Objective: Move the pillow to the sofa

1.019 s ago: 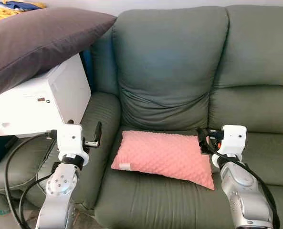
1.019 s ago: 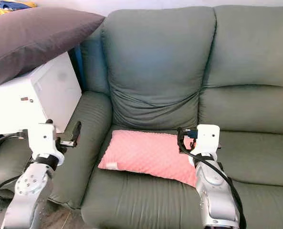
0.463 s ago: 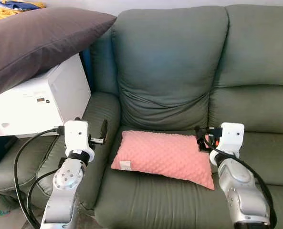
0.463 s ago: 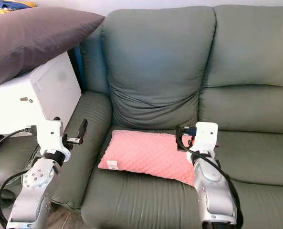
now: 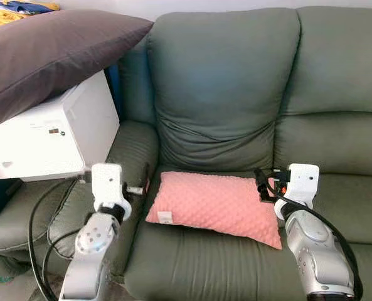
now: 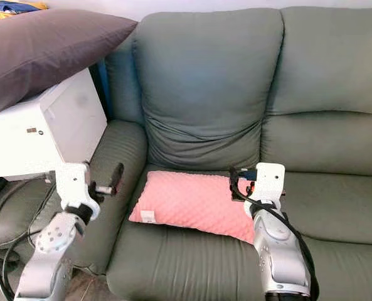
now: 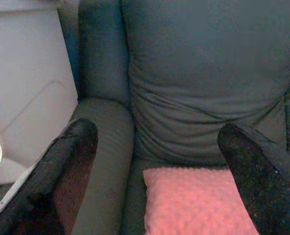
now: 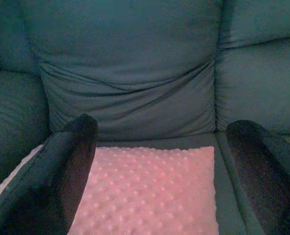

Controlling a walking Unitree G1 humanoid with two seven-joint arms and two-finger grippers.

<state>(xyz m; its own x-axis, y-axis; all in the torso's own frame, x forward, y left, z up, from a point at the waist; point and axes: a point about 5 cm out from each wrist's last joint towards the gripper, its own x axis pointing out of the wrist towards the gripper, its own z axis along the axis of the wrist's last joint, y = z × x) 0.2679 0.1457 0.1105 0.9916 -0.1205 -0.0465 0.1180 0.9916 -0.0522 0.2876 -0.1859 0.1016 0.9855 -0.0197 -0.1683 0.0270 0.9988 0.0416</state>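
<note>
Each arm is built of silver-grey metallic segments with rounded joint housings; the left arm (image 5: 88, 251) shows a disc-shaped joint face with small dark screw holes. A white rectangular wrist block with rounded corners tops each arm. Black cables loop from the wrist blocks down along both arms. The right arm (image 5: 314, 254) carries a small red-orange detail beside its wrist block. The left hand (image 7: 154, 161) and right hand (image 8: 162, 161) each have two long, matte black fingers with rounded tips.
</note>
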